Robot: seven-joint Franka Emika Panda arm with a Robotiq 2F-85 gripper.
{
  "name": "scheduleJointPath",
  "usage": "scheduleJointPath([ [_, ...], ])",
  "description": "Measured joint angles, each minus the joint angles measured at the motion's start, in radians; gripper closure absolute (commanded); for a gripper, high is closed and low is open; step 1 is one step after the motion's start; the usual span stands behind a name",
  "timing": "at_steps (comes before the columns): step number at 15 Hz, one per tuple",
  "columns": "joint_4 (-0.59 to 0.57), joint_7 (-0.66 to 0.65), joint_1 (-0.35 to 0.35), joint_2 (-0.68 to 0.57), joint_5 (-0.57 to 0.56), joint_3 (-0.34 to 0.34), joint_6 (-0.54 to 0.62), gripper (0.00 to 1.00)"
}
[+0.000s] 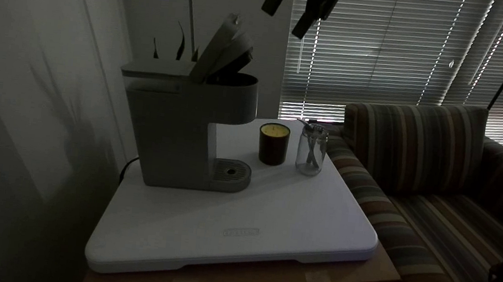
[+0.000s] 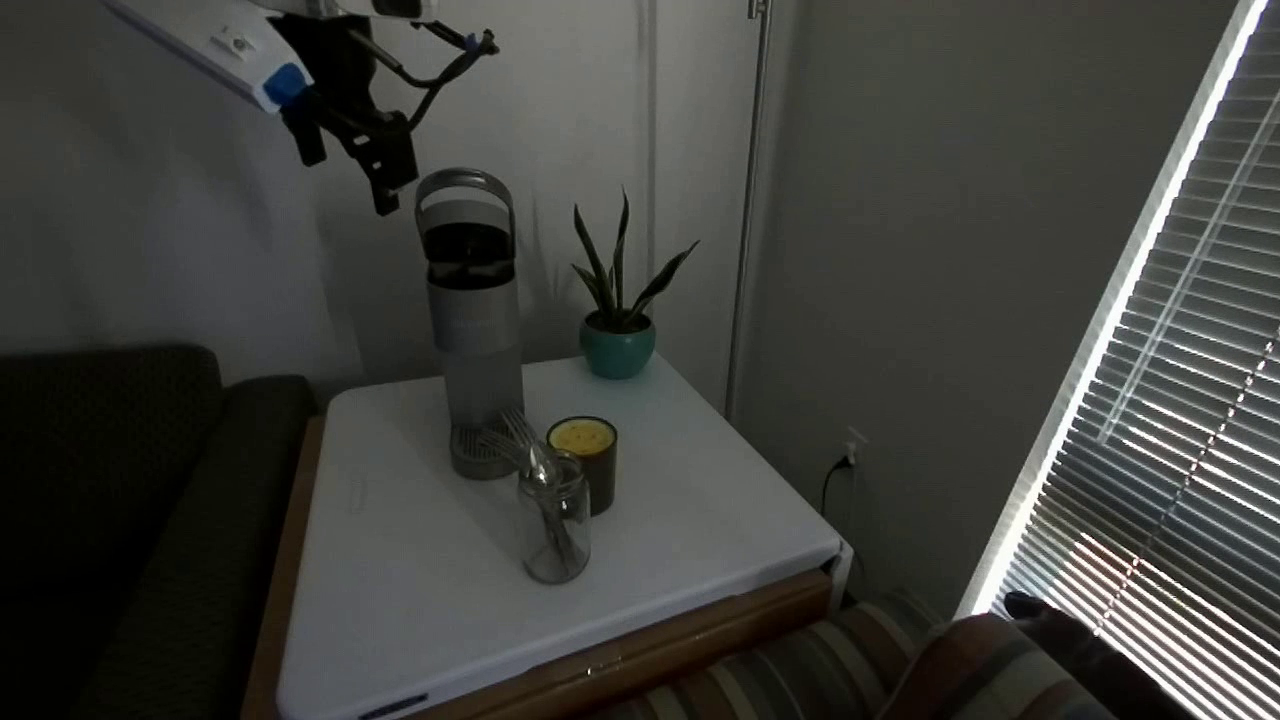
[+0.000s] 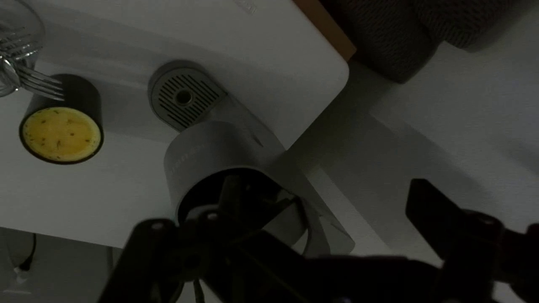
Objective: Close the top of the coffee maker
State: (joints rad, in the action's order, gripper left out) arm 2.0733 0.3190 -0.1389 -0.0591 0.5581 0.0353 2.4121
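Observation:
The grey coffee maker point(image 1: 168, 132) stands on the white table; it also shows in an exterior view point(image 2: 478, 325) and the wrist view point(image 3: 206, 147). Its top point(image 1: 217, 46) is raised and tilted back, leaving the dark opening in the head exposed. In an exterior view the top point(image 2: 465, 180) shows as an arched handle-like rim. In the wrist view the top point(image 3: 313, 237) is partly hidden by my gripper. My gripper point(image 1: 285, 21) is open and empty, near the top. It hangs above and forward of it there, and beside it in an exterior view point(image 2: 350, 185). It also shows in the wrist view point(image 3: 323, 183).
A dark candle jar point(image 1: 273, 144) and a clear glass jar point(image 1: 311, 152) with forks stand in front of the machine on the white table point(image 1: 295, 211). A potted plant point(image 2: 617, 345) stands behind. A striped armchair point(image 1: 414, 149) and walls border the table.

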Motion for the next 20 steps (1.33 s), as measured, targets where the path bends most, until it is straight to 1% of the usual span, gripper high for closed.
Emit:
scheduleJointPath([
  [3, -0.015, -0.017, 0.000, -0.008, -0.013, 0.019, -0.045, 0.00],
  [6, -0.070, -0.027, 0.000, -0.033, -0.023, 0.032, -0.103, 0.00],
  [7, -0.094, -0.027, 0.001, -0.045, -0.021, 0.037, -0.106, 0.00],
  [10, -0.176, -0.028, 0.001, -0.092, 0.012, 0.052, -0.092, 0.00],
  [11, -0.204, -0.048, 0.001, -0.110, 0.024, 0.057, -0.075, 0.00],
  [14, -0.283, -0.183, 0.001, -0.173, 0.028, 0.067, -0.010, 0.00],
  [15, -0.307, -0.239, 0.000, -0.195, 0.027, 0.068, 0.005, 0.11],
  [16, -0.330, -0.297, -0.001, -0.219, 0.026, 0.069, 0.021, 0.26],
  [17, -0.351, -0.348, -0.001, -0.242, 0.025, 0.071, 0.032, 0.34],
  [18, -0.373, -0.393, -0.002, -0.264, 0.025, 0.073, 0.041, 0.40],
  [19, -0.392, -0.432, -0.002, -0.285, 0.024, 0.077, 0.048, 0.48],
  [20, -0.409, -0.465, -0.003, -0.303, 0.023, 0.080, 0.057, 0.54],
])
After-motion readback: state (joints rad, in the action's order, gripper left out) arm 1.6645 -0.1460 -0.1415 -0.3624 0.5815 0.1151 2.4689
